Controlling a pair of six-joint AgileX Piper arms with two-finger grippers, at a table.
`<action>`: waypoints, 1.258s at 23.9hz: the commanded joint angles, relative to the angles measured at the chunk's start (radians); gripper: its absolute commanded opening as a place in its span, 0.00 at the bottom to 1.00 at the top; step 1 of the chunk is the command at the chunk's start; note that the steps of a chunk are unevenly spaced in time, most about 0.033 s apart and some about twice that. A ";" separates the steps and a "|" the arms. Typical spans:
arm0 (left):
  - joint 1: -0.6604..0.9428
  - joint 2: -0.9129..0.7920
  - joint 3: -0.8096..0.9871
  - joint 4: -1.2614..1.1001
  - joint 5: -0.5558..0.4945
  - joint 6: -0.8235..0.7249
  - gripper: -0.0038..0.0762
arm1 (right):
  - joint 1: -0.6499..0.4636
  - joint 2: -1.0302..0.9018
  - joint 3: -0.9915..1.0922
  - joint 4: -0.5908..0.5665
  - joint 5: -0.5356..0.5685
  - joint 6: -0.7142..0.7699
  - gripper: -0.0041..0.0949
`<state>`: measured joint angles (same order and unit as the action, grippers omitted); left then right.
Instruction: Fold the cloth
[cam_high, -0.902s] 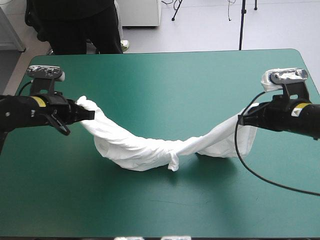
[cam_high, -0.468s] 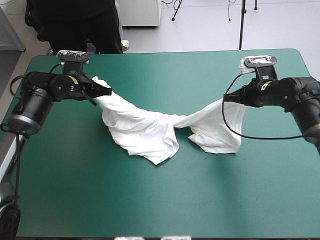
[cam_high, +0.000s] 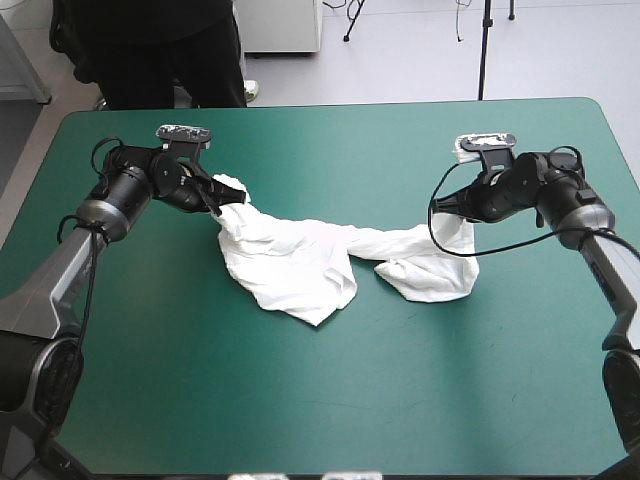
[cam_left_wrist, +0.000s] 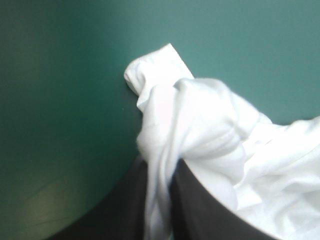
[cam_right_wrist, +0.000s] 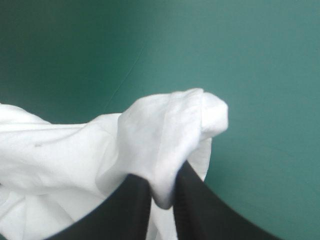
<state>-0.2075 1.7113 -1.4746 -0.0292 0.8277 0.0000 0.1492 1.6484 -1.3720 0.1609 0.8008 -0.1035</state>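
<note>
White T-shirt crumpled and twisted into a loose rope across the middle of the desk, nearer its far edge than its near one. Broader heap toward the left, resting on the teal-green cover; smaller heap toward the right, joined to the first by a narrow twisted band. Left end of the cloth pinched by the left end effector, low over the cover. In the left wrist view, black fingers all but closed, with a white fold passing between them and bunching ahead of the tips. Right end pinched likewise by the right end effector, fingers nearly together, a rounded knob of fabric standing just beyond them. Both arms reaching inward from opposite sides, well apart.
</note>
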 joint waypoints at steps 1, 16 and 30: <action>0.000 -0.042 -0.029 -0.025 -0.025 0.029 0.46 | 0.003 -0.038 -0.035 -0.007 -0.030 -0.032 0.45; -0.021 -0.311 -0.157 0.052 0.431 -0.039 0.85 | 0.003 -0.294 -0.238 -0.079 0.330 0.010 0.79; -0.132 -0.345 0.176 0.029 0.308 -0.109 0.85 | 0.003 -0.603 0.034 -0.190 0.411 0.103 0.79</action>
<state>-0.3357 1.3957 -1.3035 0.0148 1.2075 -0.0865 0.1502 1.0911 -1.3631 0.0000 1.2471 -0.0134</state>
